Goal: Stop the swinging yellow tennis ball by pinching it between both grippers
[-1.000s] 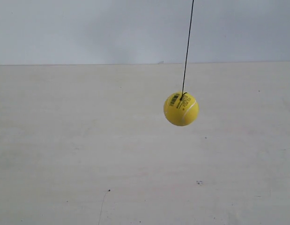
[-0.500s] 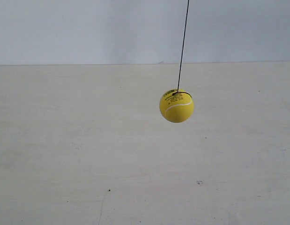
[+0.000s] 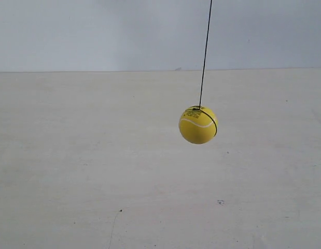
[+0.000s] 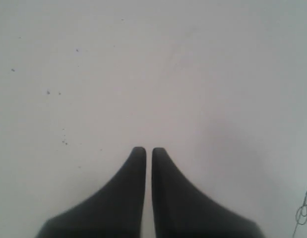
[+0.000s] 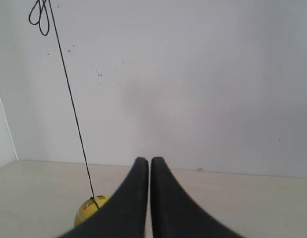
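Right wrist view: ball [image 5: 87, 210] behind hand [image 5: 146, 160]

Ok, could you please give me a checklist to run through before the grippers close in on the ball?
1. Yellow tennis ball hangs clear of the table on its string: ok.
2. Left gripper shut, empty: ok.
3. Right gripper shut, empty: ok.
4. Ball seen from right wrist: ok, partly behind a jaw.
5. Ball seen from left wrist: not ok.
6. Grippers flanking the ball: not ok; neither shows in the exterior view.
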